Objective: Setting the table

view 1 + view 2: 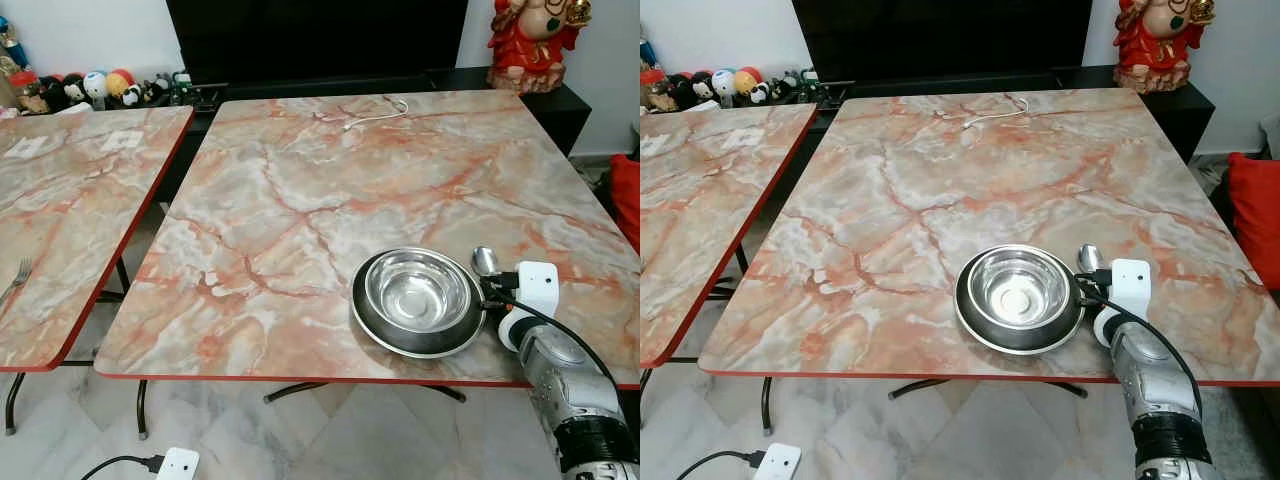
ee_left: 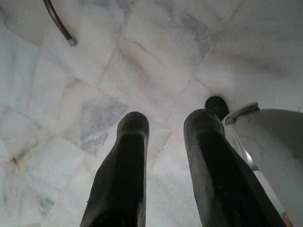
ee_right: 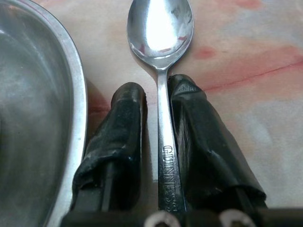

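A steel bowl (image 1: 417, 290) sits inside a dark-rimmed steel plate (image 1: 372, 318) near the front right of the marble table (image 1: 300, 180). Just right of the plate lies a steel spoon (image 1: 485, 260), bowl end pointing away from me. My right gripper (image 1: 490, 290) is low over the table with its fingers on either side of the spoon's handle (image 3: 166, 156). In the right wrist view one finger touches the handle and a thin gap shows on the other side; the plate rim (image 3: 75, 94) is close beside it. My left gripper (image 2: 168, 123) hangs open over the floor, holding nothing.
A second marble table (image 1: 70, 190) stands to the left with a fork (image 1: 15, 278) on it. A white cable (image 1: 375, 113) lies at the far edge. Behind are a dark TV (image 1: 320, 40) and a red figure (image 1: 530, 40). The white camera housing on my left gripper is above the floor.
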{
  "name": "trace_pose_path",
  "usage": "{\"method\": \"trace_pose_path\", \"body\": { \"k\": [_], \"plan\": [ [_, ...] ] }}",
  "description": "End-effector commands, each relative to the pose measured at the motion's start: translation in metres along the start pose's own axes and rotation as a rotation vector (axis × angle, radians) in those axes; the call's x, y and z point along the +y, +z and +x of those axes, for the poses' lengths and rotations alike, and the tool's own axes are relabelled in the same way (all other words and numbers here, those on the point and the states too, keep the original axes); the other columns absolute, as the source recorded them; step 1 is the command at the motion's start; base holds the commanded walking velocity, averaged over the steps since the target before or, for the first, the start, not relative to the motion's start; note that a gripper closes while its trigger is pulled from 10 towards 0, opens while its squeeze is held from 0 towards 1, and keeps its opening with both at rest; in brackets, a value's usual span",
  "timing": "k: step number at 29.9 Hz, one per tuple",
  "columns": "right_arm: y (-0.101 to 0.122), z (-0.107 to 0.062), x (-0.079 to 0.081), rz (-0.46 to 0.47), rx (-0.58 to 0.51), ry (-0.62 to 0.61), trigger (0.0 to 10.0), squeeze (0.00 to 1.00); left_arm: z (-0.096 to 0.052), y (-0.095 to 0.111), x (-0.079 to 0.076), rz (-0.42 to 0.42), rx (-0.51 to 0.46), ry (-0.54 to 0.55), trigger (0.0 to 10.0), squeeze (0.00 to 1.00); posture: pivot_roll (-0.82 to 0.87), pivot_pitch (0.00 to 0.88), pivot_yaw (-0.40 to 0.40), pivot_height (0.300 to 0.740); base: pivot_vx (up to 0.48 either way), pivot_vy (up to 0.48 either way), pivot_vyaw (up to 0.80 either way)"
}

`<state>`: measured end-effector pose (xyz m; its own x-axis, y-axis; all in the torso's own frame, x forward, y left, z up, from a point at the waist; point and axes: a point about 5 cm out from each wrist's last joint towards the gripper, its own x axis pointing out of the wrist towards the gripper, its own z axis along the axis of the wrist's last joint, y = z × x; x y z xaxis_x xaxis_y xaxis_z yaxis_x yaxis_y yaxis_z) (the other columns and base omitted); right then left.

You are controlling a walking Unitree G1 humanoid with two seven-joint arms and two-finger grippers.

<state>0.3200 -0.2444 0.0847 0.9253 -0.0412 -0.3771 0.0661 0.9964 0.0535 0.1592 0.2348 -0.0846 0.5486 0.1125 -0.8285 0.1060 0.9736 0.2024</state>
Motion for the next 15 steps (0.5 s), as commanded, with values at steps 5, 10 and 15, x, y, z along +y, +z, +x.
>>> {"method": "trace_pose_path", "body": {
  "k": [5,10,15],
  "plan": [
    [-0.006,-0.003,-0.004,0.020,0.020,-0.032,10.0,0.00,-0.004,-0.013,0.010,-0.007,0.037,0.018,10.0,0.00,-0.15,0.047,0.095,0.740,0.000,0.000,0.00],
    [0.000,-0.003,-0.003,0.066,-0.026,-0.039,10.0,0.00,-0.003,-0.010,0.009,-0.006,0.032,0.016,10.0,0.00,-0.15,0.046,0.097,0.740,0.000,0.000,0.00],
    [0.004,-0.005,-0.003,0.064,-0.054,-0.041,10.0,0.00,-0.001,-0.002,0.009,-0.004,0.023,0.016,10.0,0.00,-0.15,0.045,0.099,0.740,0.000,0.000,0.00]
  ]
}}
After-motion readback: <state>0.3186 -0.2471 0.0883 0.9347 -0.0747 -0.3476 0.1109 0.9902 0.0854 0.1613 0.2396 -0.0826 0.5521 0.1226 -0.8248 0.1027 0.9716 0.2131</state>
